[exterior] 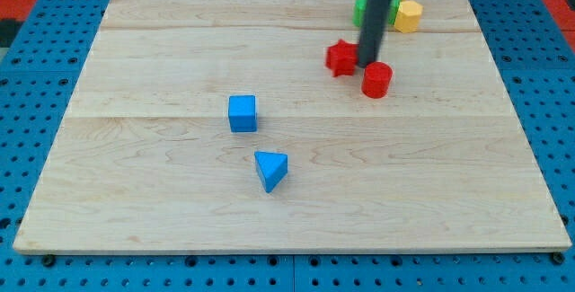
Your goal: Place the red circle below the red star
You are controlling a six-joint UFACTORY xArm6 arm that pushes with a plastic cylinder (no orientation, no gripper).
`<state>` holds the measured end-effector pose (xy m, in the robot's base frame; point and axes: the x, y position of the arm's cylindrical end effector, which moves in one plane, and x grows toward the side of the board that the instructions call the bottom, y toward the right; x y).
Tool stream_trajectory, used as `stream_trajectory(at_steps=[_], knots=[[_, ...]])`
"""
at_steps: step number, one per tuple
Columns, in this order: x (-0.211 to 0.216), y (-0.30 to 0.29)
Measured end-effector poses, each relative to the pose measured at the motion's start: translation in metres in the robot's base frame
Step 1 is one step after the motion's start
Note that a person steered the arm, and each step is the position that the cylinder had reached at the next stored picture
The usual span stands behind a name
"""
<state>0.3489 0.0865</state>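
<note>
My tip (368, 64), a plain rod with no pincer to open or close, sits between red star (340, 57) and red circle (377, 79), the circle just right and slightly below the star, blue cube (242, 113) well apart.

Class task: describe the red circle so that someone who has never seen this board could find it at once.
Start at the wooden board and go to the cluster of blocks near the view's top right, where the dark rod comes down. My tip rests between two red blocks; the red circle is just below-right of it. Unlike the red star, it is a round cylinder.
</note>
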Motion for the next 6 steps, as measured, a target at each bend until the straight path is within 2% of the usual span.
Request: stream_trajectory(at_steps=[1,2,3,4,5,6], knots=[[0.008,0.018],[0.009,0.084],[0.048,0.106],[0.062,0.077],[0.046,0.088],[0.046,0.04]])
